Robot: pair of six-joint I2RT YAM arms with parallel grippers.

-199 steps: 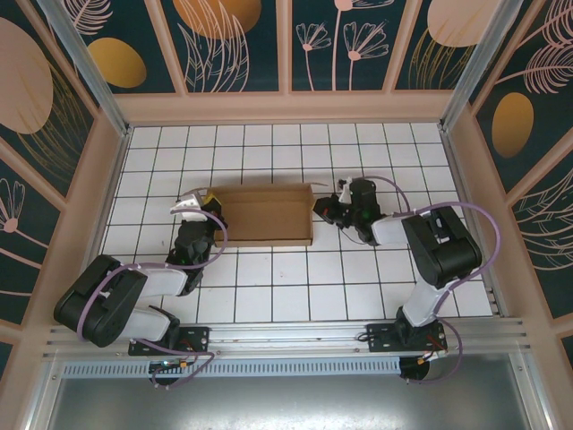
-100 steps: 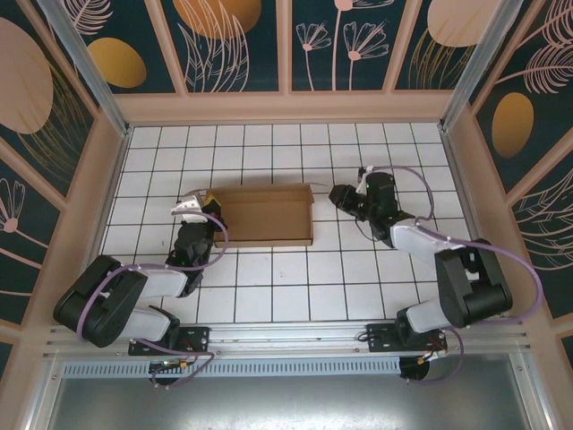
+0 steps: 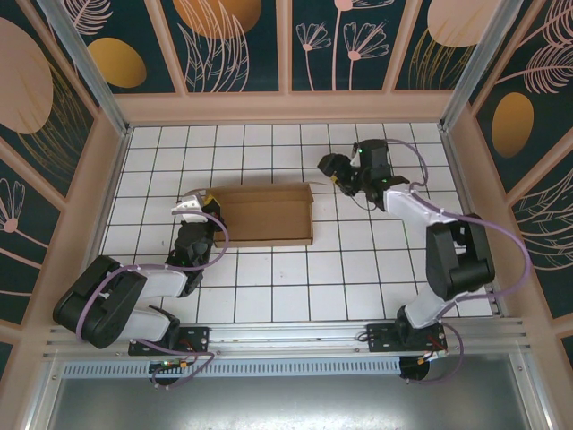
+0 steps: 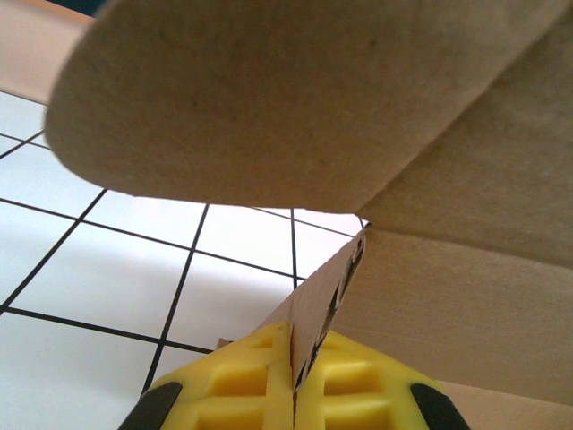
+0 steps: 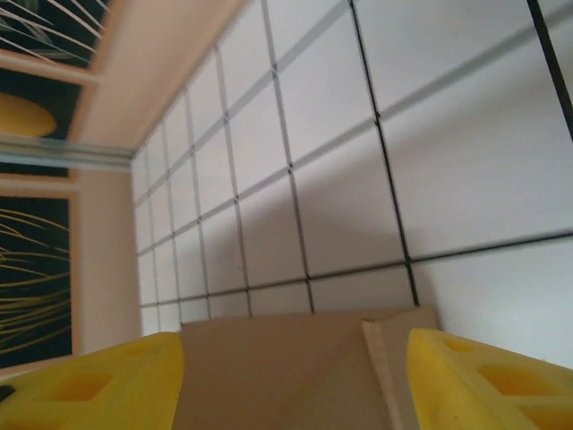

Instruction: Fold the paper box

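Paper box (image 3: 264,215): centre-left of the overhead view, on the tiled worktop (image 3: 269,296).
Left end effector (image 4: 293,381): clamped on the box's left flap.
Right end effector (image 3: 333,170): spread wide, near the box's upper-right corner, apart from it.

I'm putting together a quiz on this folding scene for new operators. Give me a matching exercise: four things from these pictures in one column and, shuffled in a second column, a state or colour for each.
Column one
1. left gripper with yellow fingers
2. right gripper on the black arm
3. plain brown cardboard box
4. white tiled table

Column two
A. open, holding nothing
B. crossed by black grid lines
C. shut on a cardboard edge
D. brown, resting on the tiles

Pairs: 1-C, 2-A, 3-D, 4-B
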